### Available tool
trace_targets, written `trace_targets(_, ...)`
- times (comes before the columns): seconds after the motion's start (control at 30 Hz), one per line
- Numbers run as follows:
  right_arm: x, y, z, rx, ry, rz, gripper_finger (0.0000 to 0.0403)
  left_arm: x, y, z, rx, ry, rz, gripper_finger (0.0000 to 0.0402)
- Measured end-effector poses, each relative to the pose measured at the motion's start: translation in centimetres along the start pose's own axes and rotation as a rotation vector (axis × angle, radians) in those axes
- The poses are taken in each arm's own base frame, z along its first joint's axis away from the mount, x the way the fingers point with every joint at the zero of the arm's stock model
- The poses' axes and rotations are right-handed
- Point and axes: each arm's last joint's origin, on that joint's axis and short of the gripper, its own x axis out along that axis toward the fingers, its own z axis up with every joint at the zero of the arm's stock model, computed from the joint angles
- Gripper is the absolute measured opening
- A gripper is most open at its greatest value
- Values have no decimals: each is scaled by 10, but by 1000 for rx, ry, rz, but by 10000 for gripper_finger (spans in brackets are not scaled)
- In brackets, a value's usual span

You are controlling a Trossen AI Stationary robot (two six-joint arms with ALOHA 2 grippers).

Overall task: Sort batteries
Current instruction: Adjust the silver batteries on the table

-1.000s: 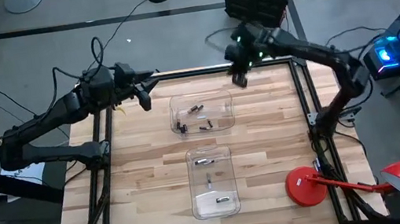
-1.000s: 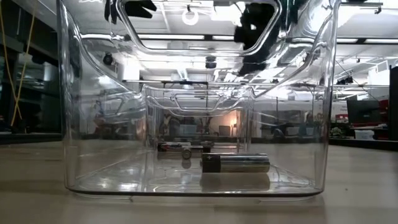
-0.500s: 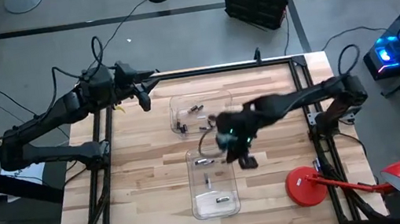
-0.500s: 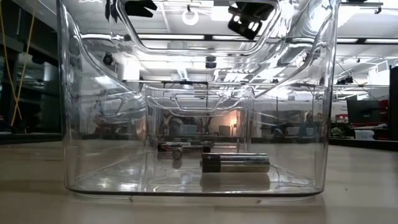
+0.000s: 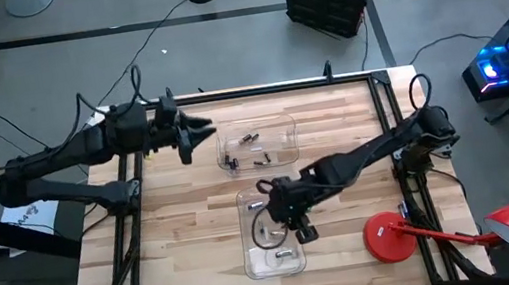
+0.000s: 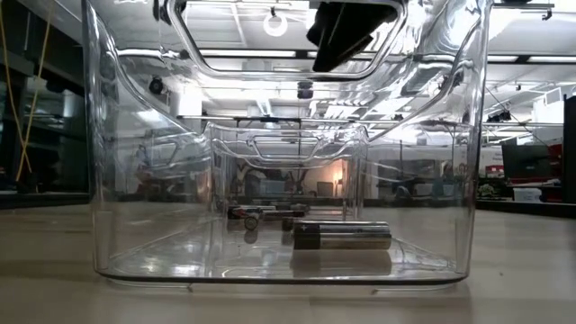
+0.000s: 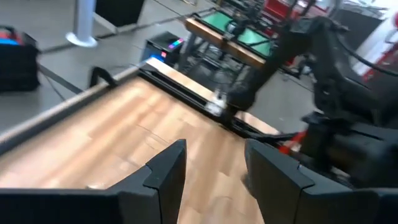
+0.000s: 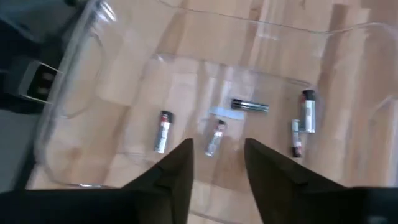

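**Two open pincers, and the right one now over the near bin**

Starting on your left: the left gripper (image 5: 200,132) has edged in from the table's far left corner. It now hangs with its tips just short of the far bin (image 5: 287,122), fingers spread and nothing between them. The loose batteries (image 5: 259,161) in that bin lie just ahead of it, untouched.

The bigger change is on your right. A second ago the right gripper (image 5: 292,226) was up at the table's far edge; it has since swept across and sits above the near bin (image 5: 247,255), fingers parted and empty. Ahead of its fingertips (image 8: 174,177), five small cells (image 8: 163,130) lie scattered on a clear bin's floor. One larger cell (image 6: 342,236) rests well below it.

You likely have a pick coming, not a drop.
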Motion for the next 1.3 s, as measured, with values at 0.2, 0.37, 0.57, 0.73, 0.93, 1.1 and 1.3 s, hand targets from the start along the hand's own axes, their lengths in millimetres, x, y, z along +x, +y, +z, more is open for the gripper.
trace_targets(0.2,-5,19,-20,-21,196,2,177,-6,-31,-19,-44,42,-27,159)
trace_targets(0.37,-18,39,-47,48,464,-56,169,-14,-46,-30,-2,14,52,159)
trace_targets(0.57,-36,76,-80,163,583,-205,147,-17,-51,-32,-5,-16,85,159)
trace_targets(0.73,-42,90,-148,419,823,-138,117,-16,-51,-32,40,-17,85,159)
trace_targets(0.93,-76,81,-183,673,906,-194,13,-16,-51,-29,103,-37,81,159)
trace_targets(1.1,-82,69,-209,809,1080,-100,2,-14,-47,-27,142,-47,98,159)
trace_targets(1.3,-47,58,-231,917,1047,76,1,-13,-45,-25,149,-47,113,158)
